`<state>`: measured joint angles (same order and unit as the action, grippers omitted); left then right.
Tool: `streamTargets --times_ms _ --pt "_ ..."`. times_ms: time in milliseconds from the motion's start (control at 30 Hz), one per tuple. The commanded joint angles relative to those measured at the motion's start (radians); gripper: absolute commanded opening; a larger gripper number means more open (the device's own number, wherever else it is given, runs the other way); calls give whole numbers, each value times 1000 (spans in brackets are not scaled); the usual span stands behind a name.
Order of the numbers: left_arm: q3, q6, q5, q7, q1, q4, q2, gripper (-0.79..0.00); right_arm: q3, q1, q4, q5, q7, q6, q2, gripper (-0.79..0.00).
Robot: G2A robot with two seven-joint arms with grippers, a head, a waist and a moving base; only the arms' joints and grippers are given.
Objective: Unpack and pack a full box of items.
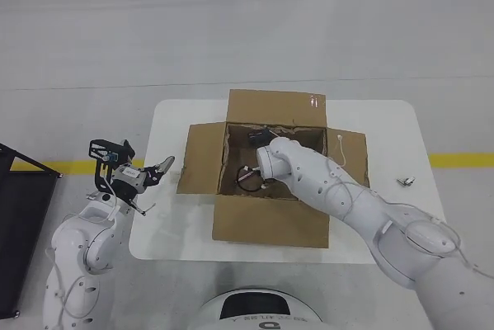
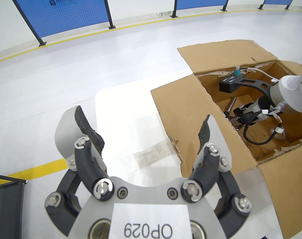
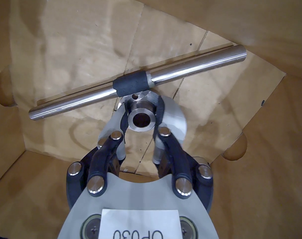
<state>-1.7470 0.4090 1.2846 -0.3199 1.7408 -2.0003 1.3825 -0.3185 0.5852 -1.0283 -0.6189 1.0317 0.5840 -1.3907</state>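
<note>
Right wrist view: we see the right gripper deep inside the cardboard box. Its fingers are drawn in narrow and clamp a metal bushing on either side. The bushing is a short sleeve with an open bore facing the camera and a wider flange behind it. We cannot tell whether the bushing rests on the box floor or hangs clear of it.

Just beyond the flange a steel rod lies across the box floor. A black band wraps its middle. We cannot tell whether the band touches the flange.

In the top view the right arm reaches from the near right side over the right wall into the box, whose four flaps are folded outward. A white cable lies on the right flap.

In the left wrist view we see the left gripper with its fingers spread wide and nothing between them. It hangs over the left edge of the white table, just beside the left flap of the box and apart from it.

The box stands at the middle of the table. A small metal part lies near the right edge of the table, well apart from the box.
</note>
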Motion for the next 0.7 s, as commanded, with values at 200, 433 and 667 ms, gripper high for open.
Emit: streamTargets --times_ms 200,433,667 --pt "0 0 0 0 0 0 0 0 -95 54 -229 -107 -14 77 69 -785" --pt "0 0 0 0 0 0 0 0 -411 289 -689 -187 -5 40 229 -785" --pt "0 0 0 0 0 0 0 0 -824 673 -1098 -222 -81 15 334 -785"
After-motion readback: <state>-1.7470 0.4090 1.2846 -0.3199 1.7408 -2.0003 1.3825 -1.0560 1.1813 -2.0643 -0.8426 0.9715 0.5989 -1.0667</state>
